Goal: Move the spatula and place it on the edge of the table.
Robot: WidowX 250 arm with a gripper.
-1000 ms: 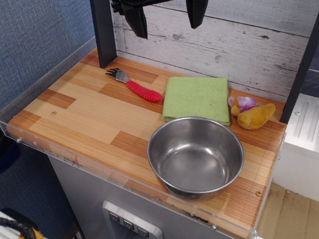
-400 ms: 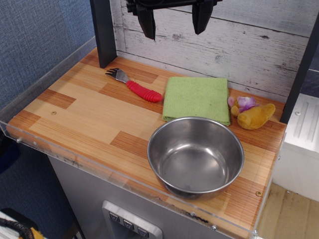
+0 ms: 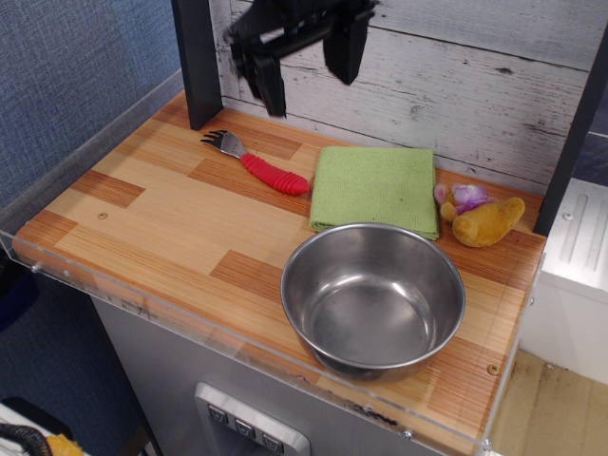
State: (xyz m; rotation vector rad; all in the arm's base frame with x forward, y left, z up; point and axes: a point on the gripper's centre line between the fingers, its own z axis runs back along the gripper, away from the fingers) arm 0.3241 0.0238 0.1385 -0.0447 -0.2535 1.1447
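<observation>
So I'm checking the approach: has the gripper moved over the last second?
Yes. The gripper has come down and shifted left along the white plank wall, toward the dark post and the spatula, fingers apart.

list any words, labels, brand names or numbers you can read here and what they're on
No readable text anywhere in this view.
Spatula: no marking on the red handle or metal head.
Green cloth and steel bowl: plain, no label.
Plush toy: no tag visible.
Hand: motion-blurred, no lettering legible.
Grey buttons under the table: any symbols too small to read.
</observation>
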